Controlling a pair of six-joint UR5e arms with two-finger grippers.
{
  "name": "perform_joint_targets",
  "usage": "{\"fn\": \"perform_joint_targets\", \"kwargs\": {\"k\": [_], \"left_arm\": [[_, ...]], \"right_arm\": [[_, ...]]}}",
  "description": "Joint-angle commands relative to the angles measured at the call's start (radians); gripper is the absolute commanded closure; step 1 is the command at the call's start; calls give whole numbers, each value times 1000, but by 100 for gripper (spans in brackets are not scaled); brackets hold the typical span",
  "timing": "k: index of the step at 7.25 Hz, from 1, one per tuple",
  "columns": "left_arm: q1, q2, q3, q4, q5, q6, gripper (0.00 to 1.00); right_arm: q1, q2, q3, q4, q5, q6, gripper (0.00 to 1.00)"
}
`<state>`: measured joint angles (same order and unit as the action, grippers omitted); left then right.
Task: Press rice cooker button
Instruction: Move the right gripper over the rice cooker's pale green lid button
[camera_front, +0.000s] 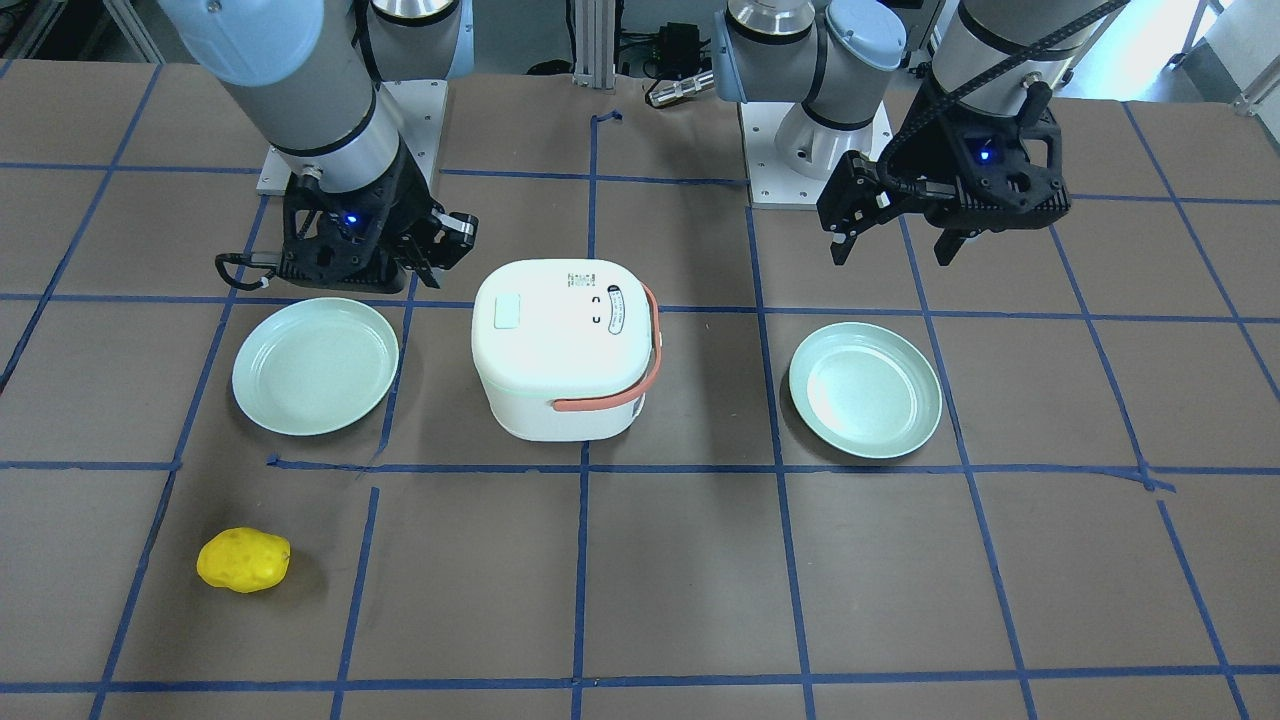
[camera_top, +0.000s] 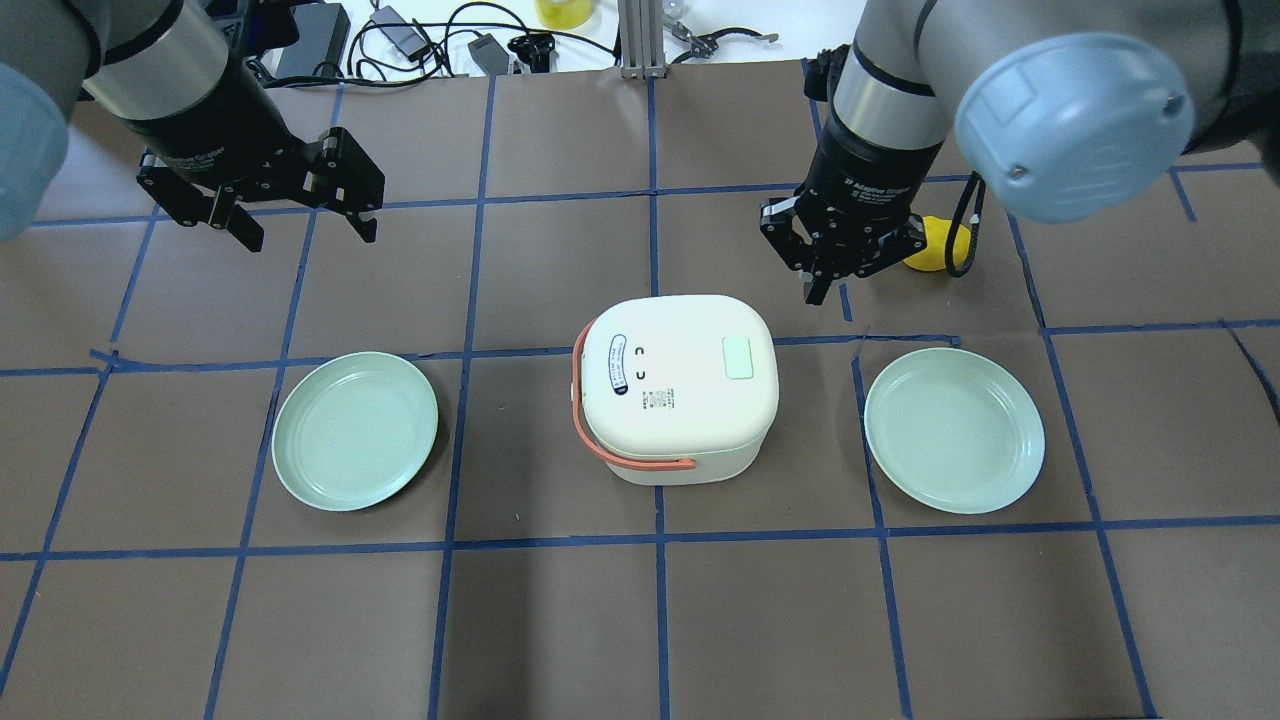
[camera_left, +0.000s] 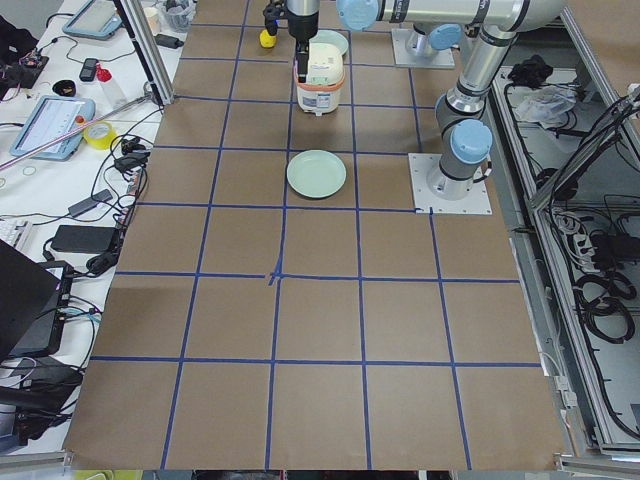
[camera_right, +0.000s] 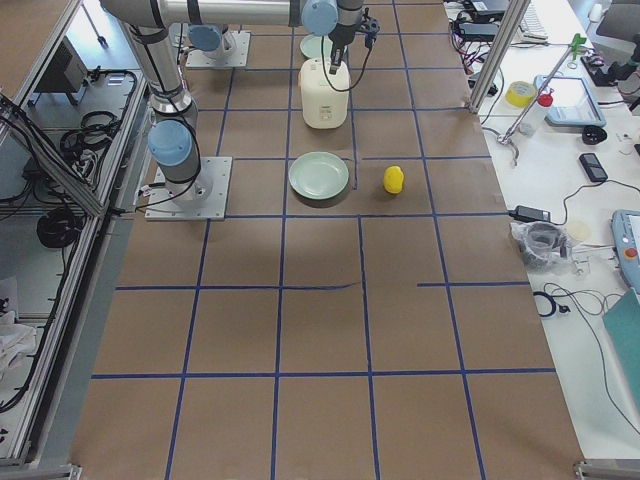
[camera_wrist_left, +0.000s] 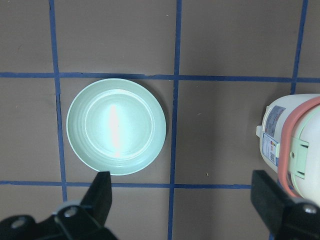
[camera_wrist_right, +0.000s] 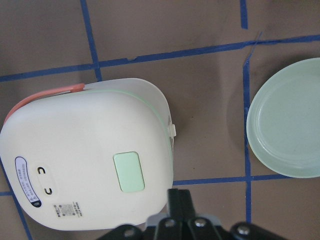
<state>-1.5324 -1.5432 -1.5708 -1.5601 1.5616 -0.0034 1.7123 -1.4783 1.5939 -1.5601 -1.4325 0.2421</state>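
Rice cooker stands in the middle of the table, between two green plates, with its lid down. The button is the pale green rectangle on the lid, on the side nearer to the right arm. The right gripper hovers just beside that corner of the cooker, its jaws together, so the joined tips can serve you as one pressing point. The left gripper hangs well apart from the cooker, jaws wide apart, holding nothing.

You do not need to take hold of anything here. The shell looks like stiff, smooth plastic, and the cooker seems small and probably light, so a sideways push could make it slide on the paper. Please press straight down on the middle of the button, gently. The orange handle lies folded on the opposite side, away from the button.
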Motion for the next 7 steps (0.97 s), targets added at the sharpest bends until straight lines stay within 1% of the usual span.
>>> {"fn": "perform_joint_targets", "kwargs": {"k": [1,2,4,7], "left_arm": [[0,0,0,0,0,0,0],[0,0,0,0,0,0,0],[0,0,0,0,0,0,0],[0,0,0,0,0,0,0]], "right_arm": [[29,12,67,-82,50,2,100],[41,12,115,-142,50,3,100],[52,13,161,-188,52,3,100],[55,21,169,-195,58,2,100]]}}
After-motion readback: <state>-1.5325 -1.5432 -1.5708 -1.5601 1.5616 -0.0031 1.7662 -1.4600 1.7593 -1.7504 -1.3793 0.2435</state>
